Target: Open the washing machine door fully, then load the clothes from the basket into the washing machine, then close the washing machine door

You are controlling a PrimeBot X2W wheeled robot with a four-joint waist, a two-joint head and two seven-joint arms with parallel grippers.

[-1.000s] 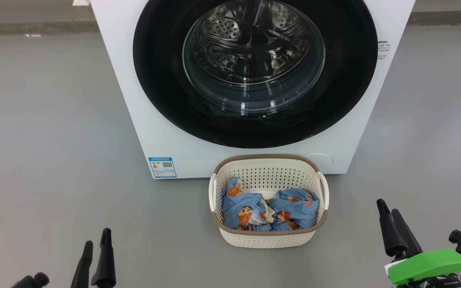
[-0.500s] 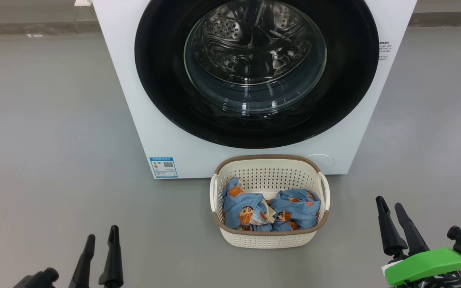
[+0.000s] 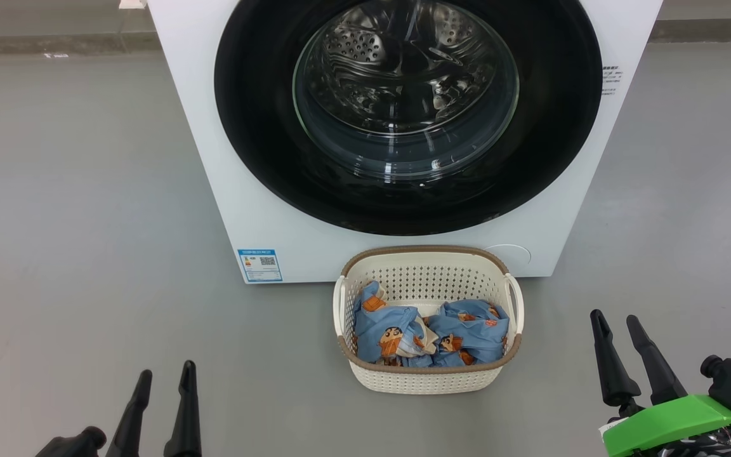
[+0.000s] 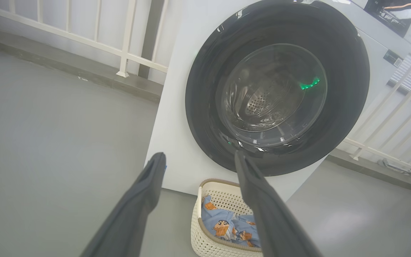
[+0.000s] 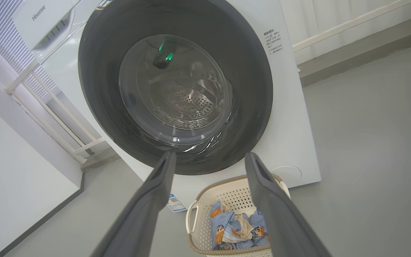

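The washing machine (image 3: pixel 213 190), a white front-loader, stands on the grey floor (image 3: pixel 86 190) with its front turned toward the robot. The washing machine door (image 3: pixel 251 127) lies closed, flat against that front. Its glossy black ring is nearly as wide as the machine, and its clear glass bowl sinks inward at the centre. Through the glass the perforated steel drum (image 3: pixel 403 63) shows.

The basket (image 3: pixel 426 377) sits on the floor just in front of the machine's lower edge, below the door, open top up. Its long axis runs side to side along the machine's front. The clothes (image 3: pixel 467 333) lie inside it as a low crumpled heap of two bunches below the brown rim. They are light blue with orange-and-tan cartoon figures, and a cream patch shows between the bunches.

The right gripper (image 3: pixel 614 317) hangs farther out from the machine than the basket and off to the right. Its fingers are spread, grasp nothing and point toward the machine. The left gripper (image 3: pixel 167 371) hangs out from the machine's left half, likewise spread and empty.

A small blue label sticker (image 3: pixel 259 264) marks the machine's lower left front corner.
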